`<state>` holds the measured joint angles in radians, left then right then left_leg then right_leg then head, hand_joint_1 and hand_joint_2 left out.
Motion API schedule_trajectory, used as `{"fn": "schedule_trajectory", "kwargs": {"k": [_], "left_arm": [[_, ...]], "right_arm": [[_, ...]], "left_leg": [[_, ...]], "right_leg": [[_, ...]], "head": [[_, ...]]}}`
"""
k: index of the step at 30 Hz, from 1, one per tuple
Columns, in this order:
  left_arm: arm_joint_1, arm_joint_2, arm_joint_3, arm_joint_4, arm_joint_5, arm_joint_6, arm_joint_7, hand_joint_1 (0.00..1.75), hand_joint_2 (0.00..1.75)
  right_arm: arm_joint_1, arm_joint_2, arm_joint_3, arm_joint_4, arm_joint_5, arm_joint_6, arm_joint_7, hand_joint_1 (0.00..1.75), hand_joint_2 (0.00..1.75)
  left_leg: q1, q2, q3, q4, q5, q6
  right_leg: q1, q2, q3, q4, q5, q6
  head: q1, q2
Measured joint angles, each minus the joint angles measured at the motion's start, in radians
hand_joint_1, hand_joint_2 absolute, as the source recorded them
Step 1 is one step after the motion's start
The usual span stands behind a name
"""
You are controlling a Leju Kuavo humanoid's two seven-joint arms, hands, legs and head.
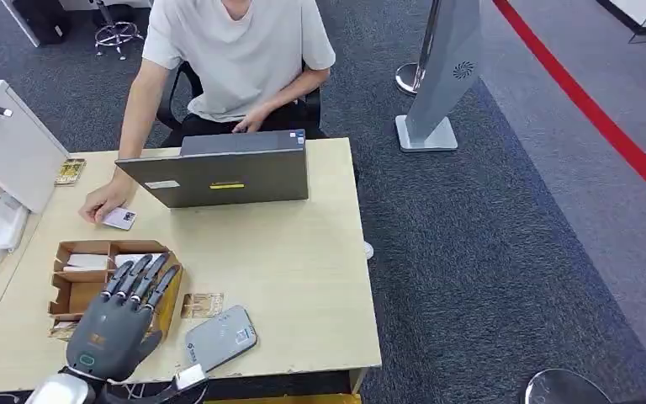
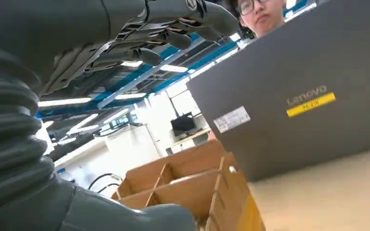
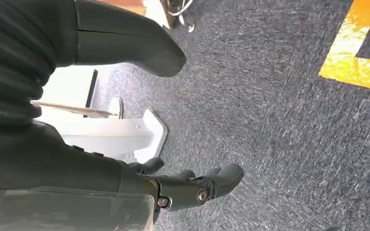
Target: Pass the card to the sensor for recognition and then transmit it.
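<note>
1. I read the left hand [image 1: 122,320] as hovering over the cardboard box [image 1: 80,290] on the worktop [image 1: 303,278], fingers [image 1: 139,278] extended, slightly apart, holding nothing
2. Cards [image 1: 92,262] lie in the box's far compartment, ahead of the fingertips, long axis across the worktop; the left hand is nearer
3. The sensor [image 1: 220,338] lies just right of that hand
4. The right hand [image 3: 192,185] hangs above carpet, fingers loosely curled, empty
5. My hand hides the near compartments

Laptop [image 1: 227,175] behind box [image 1: 80,290], not touching.
</note>
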<state>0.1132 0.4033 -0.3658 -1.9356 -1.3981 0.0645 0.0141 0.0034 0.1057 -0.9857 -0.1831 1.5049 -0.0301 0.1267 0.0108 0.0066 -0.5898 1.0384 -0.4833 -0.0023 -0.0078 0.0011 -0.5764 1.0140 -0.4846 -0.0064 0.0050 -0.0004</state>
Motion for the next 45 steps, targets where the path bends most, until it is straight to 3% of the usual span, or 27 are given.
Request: {"fn": "schedule_trajectory", "kwargs": {"k": [9,33,36,45], "left_arm": [[0.043,0.038,0.002,-0.023,0.003,-0.008,0.0,0.0,1.75],[0.054,0.046,0.002,-0.027,0.003,-0.008,0.0,0.0,1.75],[0.061,0.045,0.011,-0.026,0.031,-0.063,0.042,0.0,1.75],[0.068,0.042,0.069,0.009,0.042,-0.071,0.071,0.0,1.75]], "right_arm": [[0.0,0.001,-0.011,0.0,-0.009,0.0,0.005,0.0,1.75],[0.0,0.002,-0.016,0.0,-0.009,0.0,0.004,0.0,1.75],[0.0,0.002,-0.016,0.0,-0.009,-0.007,0.004,0.0,1.75],[0.001,0.002,-0.016,0.0,0.001,-0.011,0.004,0.0,1.75]], "left_leg": [[0.0,-0.001,0.0,0.0,0.0,0.0],[0.0,-0.001,0.0,0.0,0.0,0.0],[0.0,-0.001,0.0,0.0,0.0,0.0],[0.0,-0.001,0.0,0.0,0.0,0.0]], "right_leg": [[0.0,-0.001,0.001,0.0,0.0,0.0],[0.0,-0.002,0.001,0.0,0.0,0.0],[0.0,-0.002,0.001,0.0,0.0,0.0],[0.0,-0.002,0.001,0.0,0.0,0.0]], "head": [[0.0,0.0],[0.0,0.0],[0.0,0.0],[0.0,0.0]]}}
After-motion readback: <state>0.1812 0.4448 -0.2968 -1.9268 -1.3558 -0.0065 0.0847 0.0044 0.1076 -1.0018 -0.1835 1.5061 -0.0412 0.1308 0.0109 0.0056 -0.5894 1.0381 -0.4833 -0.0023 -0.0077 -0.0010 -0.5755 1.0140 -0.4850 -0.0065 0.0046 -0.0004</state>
